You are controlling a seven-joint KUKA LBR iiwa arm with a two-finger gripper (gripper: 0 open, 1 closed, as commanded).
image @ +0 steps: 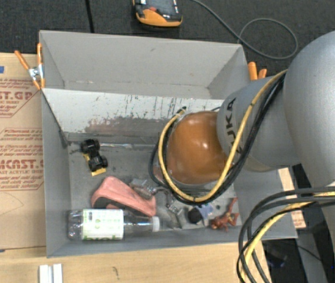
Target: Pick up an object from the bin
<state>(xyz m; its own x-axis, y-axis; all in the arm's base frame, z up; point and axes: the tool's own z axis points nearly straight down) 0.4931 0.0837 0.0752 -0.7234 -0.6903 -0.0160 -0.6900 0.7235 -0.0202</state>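
An orange wrist cover (194,149) hung over clutter (182,212) at the grey bin's (138,69) four o'clock. The jaws' state could not be told. A pink cloth (126,196), perhaps, lay at seven o'clock beside a bottle (105,224), with a pale wooden surface (155,264) beyond.

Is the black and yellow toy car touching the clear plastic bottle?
Apart. The camera view shows bare bin floor and a pink thing between the toy car and the bottle lying along the near wall.
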